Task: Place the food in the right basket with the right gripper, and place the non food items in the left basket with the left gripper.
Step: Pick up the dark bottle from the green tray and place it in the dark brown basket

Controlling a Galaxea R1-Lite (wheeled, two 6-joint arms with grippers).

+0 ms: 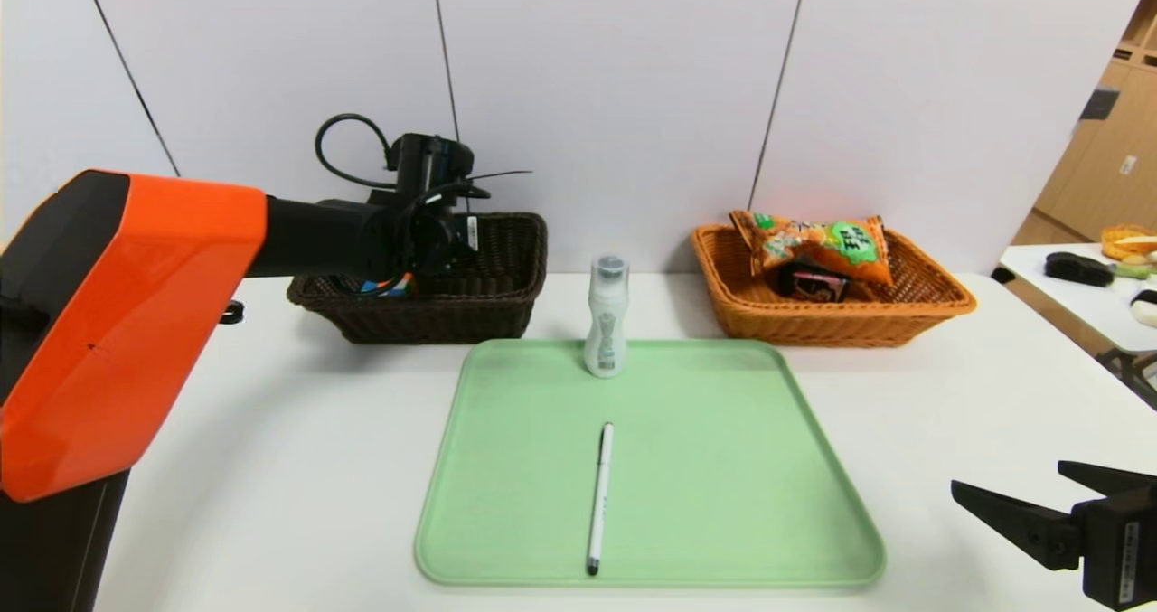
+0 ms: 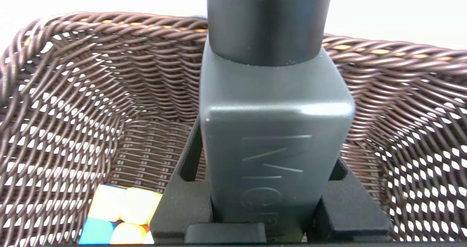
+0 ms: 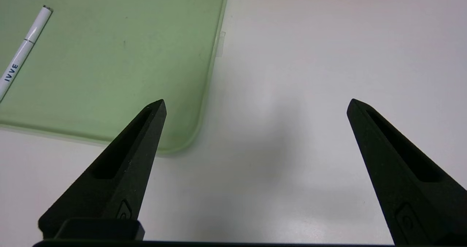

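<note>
My left gripper (image 1: 432, 232) hangs over the dark brown left basket (image 1: 506, 309), shut on a dark grey square bottle (image 2: 273, 130) with a round cap. In the left wrist view its fingers (image 2: 182, 203) clamp the bottle's sides inside the basket (image 2: 73, 93). A colourful puzzle cube (image 2: 116, 217) lies on the basket floor. A white pen (image 1: 599, 496) and an upright white bottle (image 1: 606, 318) are on the green tray (image 1: 723, 467). The orange right basket (image 1: 940, 300) holds a snack bag (image 1: 818, 243) and a dark packet (image 1: 811, 282). My right gripper (image 1: 1012, 494) rests open and empty at the front right.
The right wrist view shows the right gripper (image 3: 255, 104) over bare white table beside the tray's corner (image 3: 175, 137), with the pen (image 3: 22, 53) farther off. A side table (image 1: 1085, 300) with a brush and other items stands at the far right.
</note>
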